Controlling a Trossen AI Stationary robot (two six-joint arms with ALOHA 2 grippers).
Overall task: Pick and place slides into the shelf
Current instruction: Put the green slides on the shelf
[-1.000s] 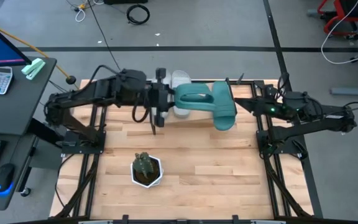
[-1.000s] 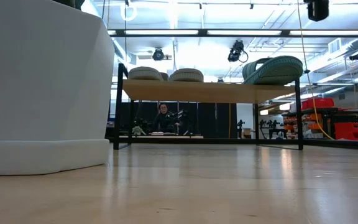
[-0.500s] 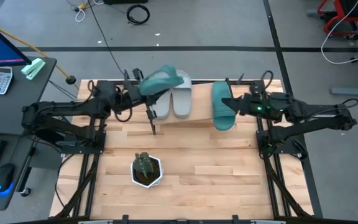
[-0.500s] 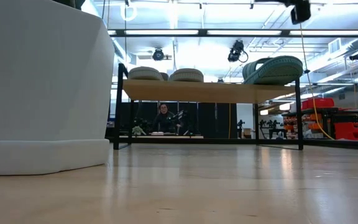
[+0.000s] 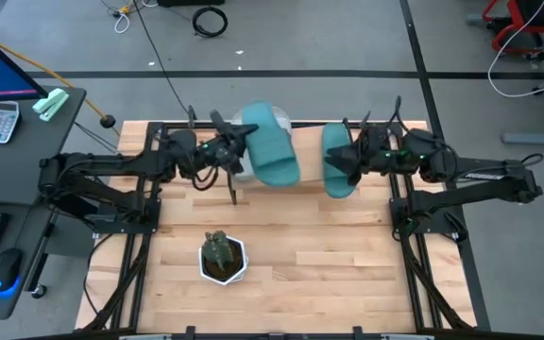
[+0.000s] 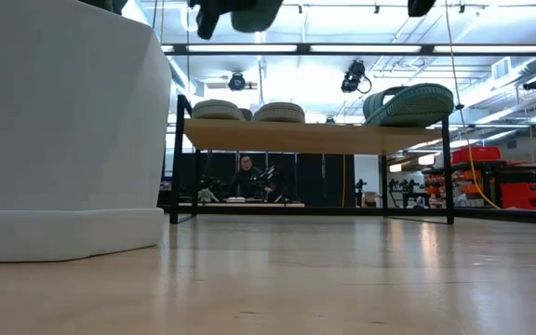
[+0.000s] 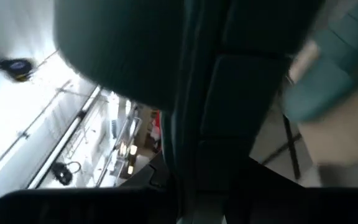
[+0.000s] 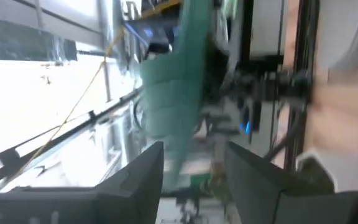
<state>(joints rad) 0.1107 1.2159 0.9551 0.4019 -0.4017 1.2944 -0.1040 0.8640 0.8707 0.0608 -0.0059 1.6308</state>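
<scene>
My left gripper (image 5: 237, 151) is shut on a teal green slide (image 5: 272, 146), held in the air above the shelf (image 5: 310, 156); the low view shows them at its top edge (image 6: 240, 11). The second teal slide (image 5: 338, 162) lies on the shelf's right end (image 6: 412, 102). Two light grey slides (image 6: 217, 110) (image 6: 279, 112) rest on the shelf's left half, hidden under the held slide in the high view. My right gripper (image 5: 352, 156) hovers open over the resting teal slide's left edge, raised well above it (image 6: 422, 6). My left gripper holds the teal slide by its long side facing the table's left (image 5: 250, 151), coming in about level from the left, across the slide's length. The slide itself hides the exact spot. It is lifted clear above the shelf, its length running far to near.
A small potted plant in a white pot (image 5: 222, 257) stands on the near half of the table and fills the low view's left (image 6: 63, 130). The tabletop (image 5: 329, 246) to the plant's right is bare wood. A person sits far behind the shelf (image 6: 245, 177).
My left gripper drew back toward the table's left with the teal slide, then came right again over the grey slides. The slide, which lay crosswise a second ago, has turned so its length runs far to near. My right gripper moved left, toward the shelf's right end.
</scene>
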